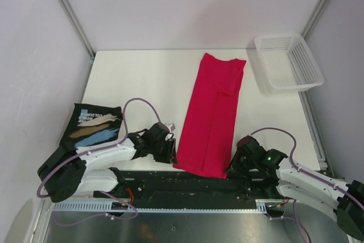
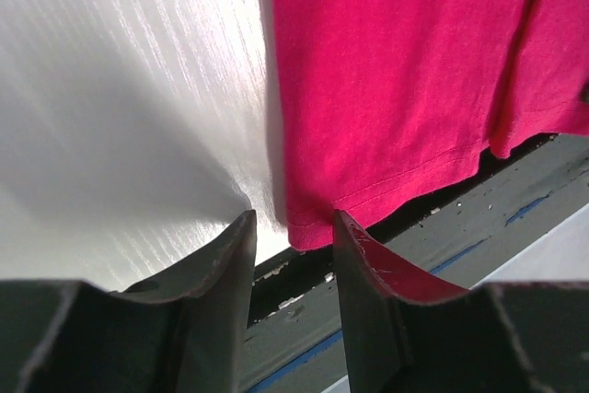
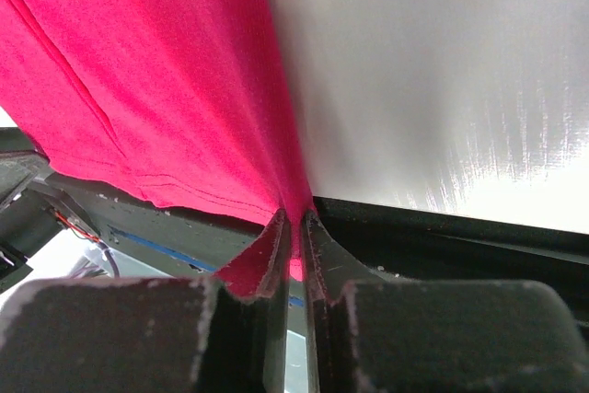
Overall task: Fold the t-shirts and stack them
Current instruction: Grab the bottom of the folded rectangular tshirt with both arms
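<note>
Two t-shirts are seen on the white bench (image 1: 142,78). At about 8 o'clock, close to the left edge, the black t-shirt (image 1: 94,124) is laid folded into a small square, with its white, tan and light-blue print turned up. To its 3 o'clock side the left hand (image 1: 172,151) is held low at the bench's near edge, by the 7 o'clock corner of the crimson t-shirt (image 1: 213,115). In the left wrist view its jaws are parted to a moderate gap, and the hemmed corner of the crimson cloth is seen just at the fingertips (image 2: 230,246), not clamped. The crimson t-shirt is spread down the middle of the bench as a long narrow strip, run from 12 o'clock to 6 o'clock, with its near hem draped slightly over the bench edge. At its 5 o'clock corner the right hand (image 1: 232,168) is placed; its jaws are drawn almost together, with a fold of crimson cloth pinched between them. At 2 o'clock a white mesh basket (image 1: 287,61) is set at the far right corner, close beside the far end of the crimson shirt.
</note>
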